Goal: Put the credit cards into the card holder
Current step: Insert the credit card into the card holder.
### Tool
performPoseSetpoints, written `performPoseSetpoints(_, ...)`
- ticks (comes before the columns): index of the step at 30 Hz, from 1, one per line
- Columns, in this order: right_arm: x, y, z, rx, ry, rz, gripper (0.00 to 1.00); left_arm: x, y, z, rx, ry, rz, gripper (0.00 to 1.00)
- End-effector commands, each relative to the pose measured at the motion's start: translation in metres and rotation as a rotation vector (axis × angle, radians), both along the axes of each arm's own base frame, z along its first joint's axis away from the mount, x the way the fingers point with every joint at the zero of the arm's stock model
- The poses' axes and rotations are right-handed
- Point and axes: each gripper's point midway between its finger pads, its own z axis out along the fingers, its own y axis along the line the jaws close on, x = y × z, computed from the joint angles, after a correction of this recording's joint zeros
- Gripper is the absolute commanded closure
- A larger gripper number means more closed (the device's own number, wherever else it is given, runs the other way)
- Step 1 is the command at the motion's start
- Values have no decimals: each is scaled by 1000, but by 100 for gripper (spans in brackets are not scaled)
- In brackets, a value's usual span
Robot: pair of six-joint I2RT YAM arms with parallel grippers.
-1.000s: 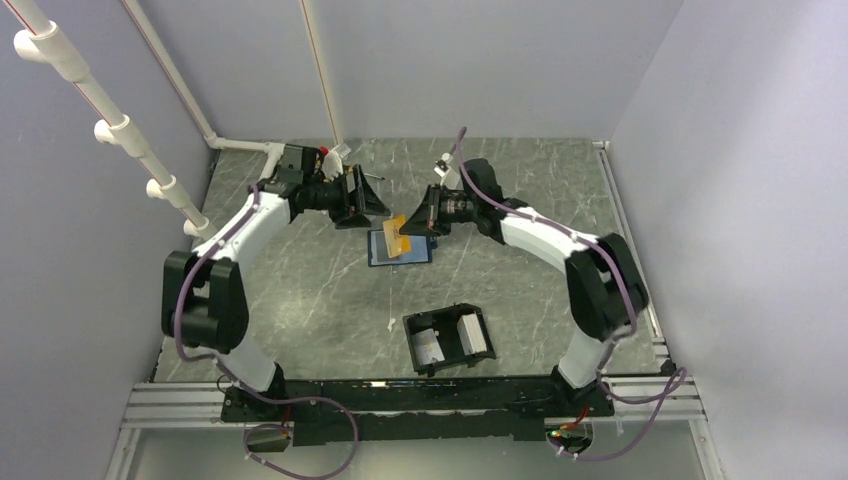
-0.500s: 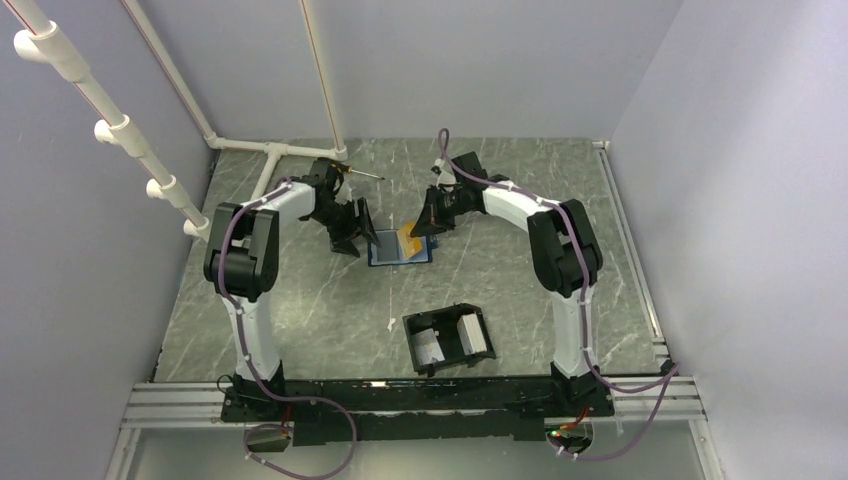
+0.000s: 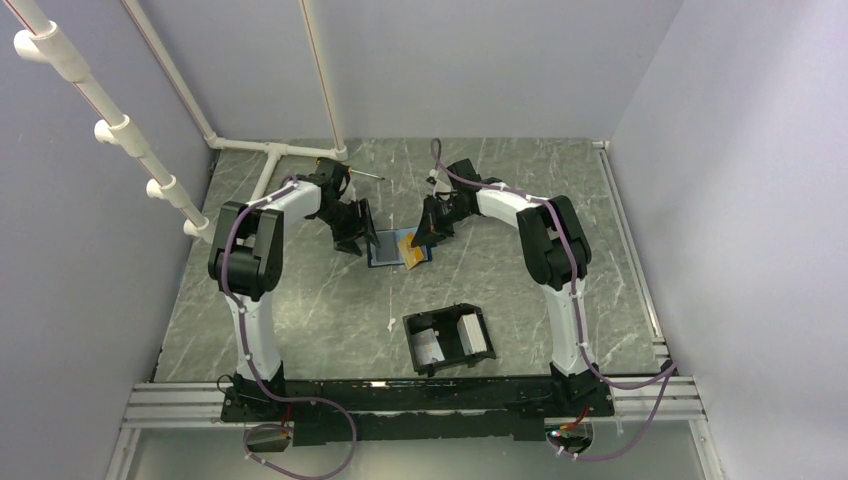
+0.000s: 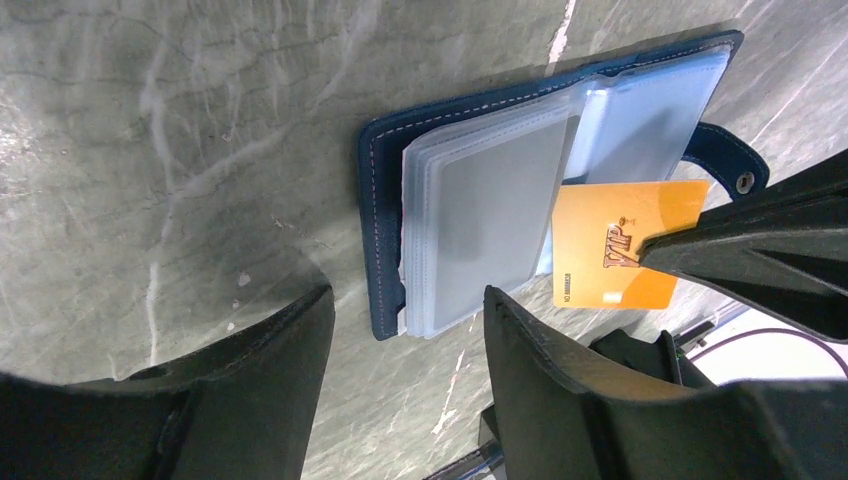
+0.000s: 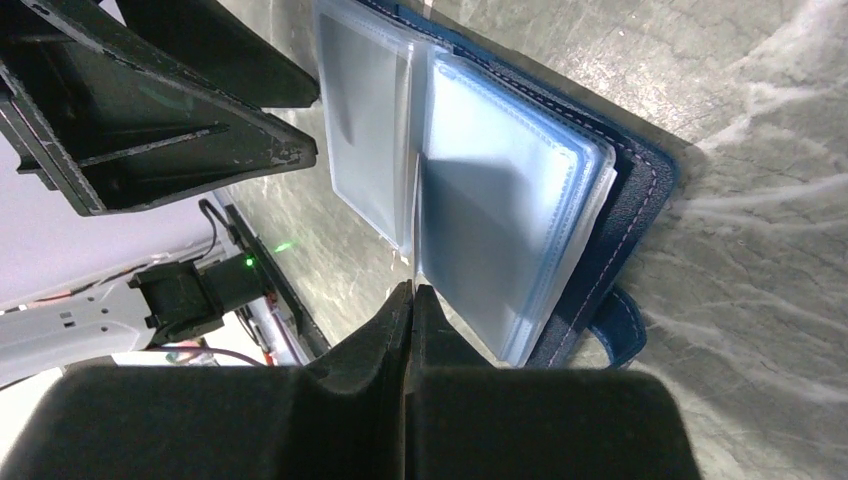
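Note:
A dark blue wallet [image 3: 392, 252] [image 4: 385, 215] lies open on the table, its clear sleeves [image 5: 500, 210] fanned out. One orange-gold credit card [image 4: 615, 255] [image 3: 408, 240] marked VIP is pinched at its edge by my right gripper [image 3: 424, 233] [image 5: 410, 292], which is shut on it above the wallet's right half. In the right wrist view the card is edge-on and barely shows. At the wallet's left edge, my left gripper [image 3: 352, 230] [image 4: 407, 292] stands open, straddling a corner of the sleeves. The card holder [image 3: 441, 313], a black tray, sits nearer the arm bases.
White pipes [image 3: 270, 150] run along the back left corner and left wall. Grey walls close in the table on three sides. An aluminium rail [image 3: 400, 398] carries the arm bases at the near edge. A thin rod [image 3: 365, 174] sticks out by the left wrist.
Both arms have reached down, and their grippers have come down toward the wallet. The card has sunk from above the wallet to close over it. The left jaws have narrowed.

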Motion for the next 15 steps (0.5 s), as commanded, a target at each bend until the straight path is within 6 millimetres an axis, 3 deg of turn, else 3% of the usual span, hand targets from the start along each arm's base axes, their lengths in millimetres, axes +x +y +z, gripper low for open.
performPoseSetpoints(1, 9, 8, 13, 49, -47, 28, 100, -7, 4, -36, 107, 40, -13, 38)
performPoseSetpoints(5, 11, 5, 20, 35, -75, 8, 100, -7, 9, -41, 141, 41, -4, 45)
performPoseSetpoints(10, 10, 4, 48, 65, -138, 12, 100, -9, 12, -48, 164, 63, -6, 48)
performPoseSetpoints(15, 10, 5, 37, 62, -118, 21, 100, -10, 15, -51, 180, 70, -7, 48)
